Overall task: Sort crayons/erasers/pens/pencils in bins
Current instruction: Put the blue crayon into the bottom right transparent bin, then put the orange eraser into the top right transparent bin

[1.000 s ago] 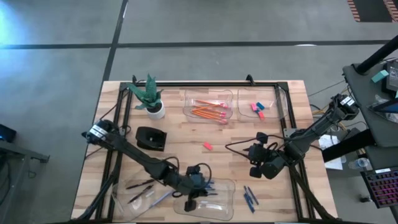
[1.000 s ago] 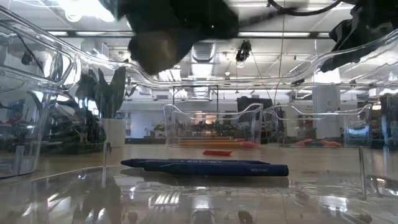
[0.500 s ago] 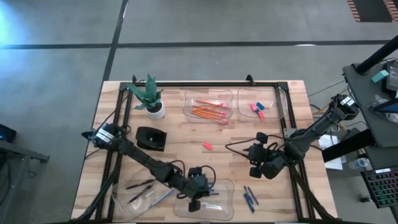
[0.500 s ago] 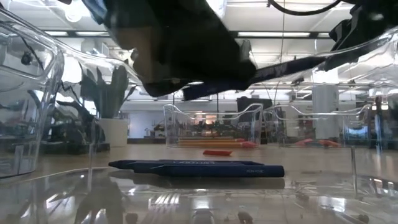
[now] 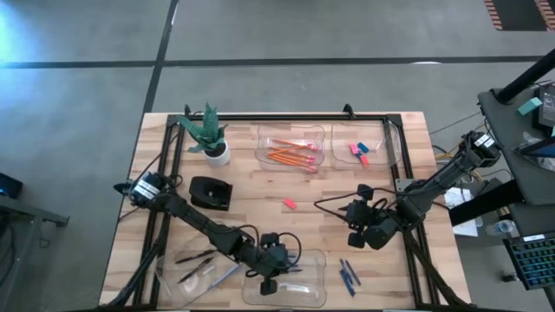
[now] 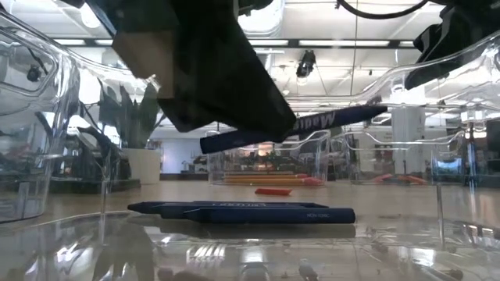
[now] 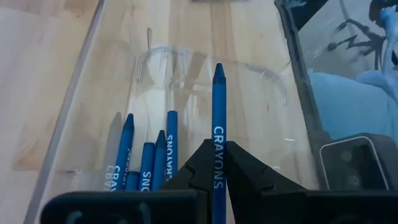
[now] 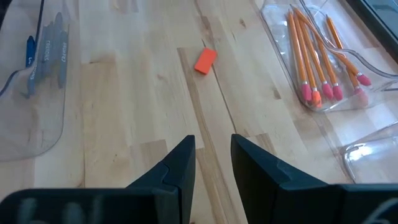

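- Where the left gripper (image 7: 217, 163) hangs over the clear bin (image 5: 314, 260) at the bench's front edge, its fingers are seen clamped on a dark-blue crayon (image 7: 219, 124), held near mid-length with the tip pointing forward, above the bin floor.
- Such a crayon is judged light, stiff but waxy and easily snapped; a light pinch across the paper wrap near mid-length is thought safest, since bare wax would slip.
- Five more crayons (image 7: 148, 163) are seen lying flat in that bin, close together.
- Further out, the right gripper (image 8: 211, 163) is held above bare bench near the right edge, its fingers parted with nothing between them.
- A red eraser (image 8: 205, 60) is left loose mid-bench; loose crayons (image 5: 349, 272) lie near the front right corner.
- Pencils (image 5: 291, 154) and erasers (image 5: 360, 152) are binned along the back edge, pens (image 5: 196, 262) at the front left.
- Held crayon's rear end shows past the fingers; in the low view, bin walls blur much behind them.
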